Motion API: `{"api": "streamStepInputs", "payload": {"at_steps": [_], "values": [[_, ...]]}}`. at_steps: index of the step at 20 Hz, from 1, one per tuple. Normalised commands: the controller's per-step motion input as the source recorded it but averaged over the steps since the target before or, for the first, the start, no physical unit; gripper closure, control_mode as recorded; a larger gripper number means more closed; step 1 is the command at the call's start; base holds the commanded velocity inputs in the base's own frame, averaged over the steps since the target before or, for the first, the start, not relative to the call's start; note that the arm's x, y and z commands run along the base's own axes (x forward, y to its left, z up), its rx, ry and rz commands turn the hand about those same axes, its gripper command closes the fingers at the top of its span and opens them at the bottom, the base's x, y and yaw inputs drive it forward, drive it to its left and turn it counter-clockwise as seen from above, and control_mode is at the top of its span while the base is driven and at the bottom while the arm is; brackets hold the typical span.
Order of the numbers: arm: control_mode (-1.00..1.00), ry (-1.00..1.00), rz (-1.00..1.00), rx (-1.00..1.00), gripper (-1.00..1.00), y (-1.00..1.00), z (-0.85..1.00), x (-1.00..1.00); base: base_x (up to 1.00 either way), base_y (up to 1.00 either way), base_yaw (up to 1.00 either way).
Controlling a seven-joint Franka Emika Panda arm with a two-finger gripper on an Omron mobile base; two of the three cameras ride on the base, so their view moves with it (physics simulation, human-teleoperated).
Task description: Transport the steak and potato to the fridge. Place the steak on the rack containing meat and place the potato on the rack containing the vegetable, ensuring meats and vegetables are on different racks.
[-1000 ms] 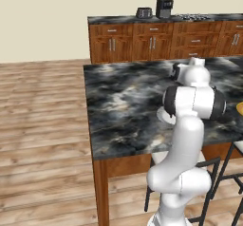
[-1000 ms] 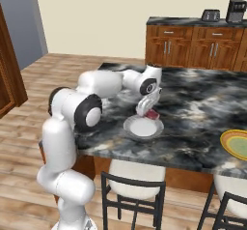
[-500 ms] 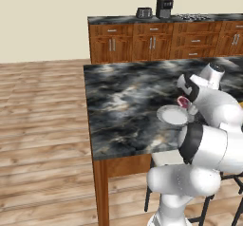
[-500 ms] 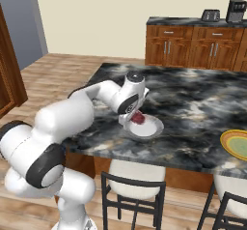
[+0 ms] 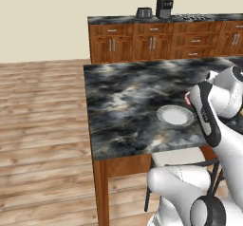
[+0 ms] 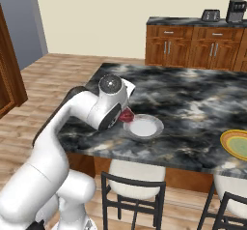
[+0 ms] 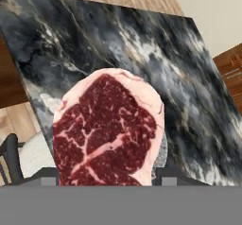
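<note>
My gripper (image 7: 108, 177) is shut on the steak (image 7: 108, 133), a flat red slab with pale marbling and a pink fat rim that hangs over the dark marble island top (image 7: 142, 44). From the right base the steak (image 6: 126, 115) shows as a red patch under the hand, just left of a white plate (image 6: 144, 127), and the gripper (image 6: 124, 113) is tucked beneath the wrist. In the left base view a pink edge of the steak (image 5: 187, 98) peeks out beside the forearm, above the same plate (image 5: 175, 115). The potato and the fridge's shelves are out of view.
A yellow-green plate (image 6: 236, 144) lies near the island's right end. Stools (image 6: 133, 185) stand under the near edge. A brown wood panel (image 6: 9, 74) stands at far left. Cabinets with a toaster (image 5: 144, 13) and coffee machine (image 5: 163, 7) line the back wall.
The arm has swung and folded back toward the base. The steak has been carried from above the white plate to its left edge, and the plate now lies bare.
</note>
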Motion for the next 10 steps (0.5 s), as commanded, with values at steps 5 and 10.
{"api": "streamStepInputs", "payload": {"at_steps": [5,10], "values": [[-1.0,-0.01,0.0,0.0,1.0,0.25,0.65,-0.73,0.0,0.0,0.0],[-1.0,-0.04,0.0,0.0,1.0,0.3,0.57,-0.79,0.0,0.0,0.0]]}}
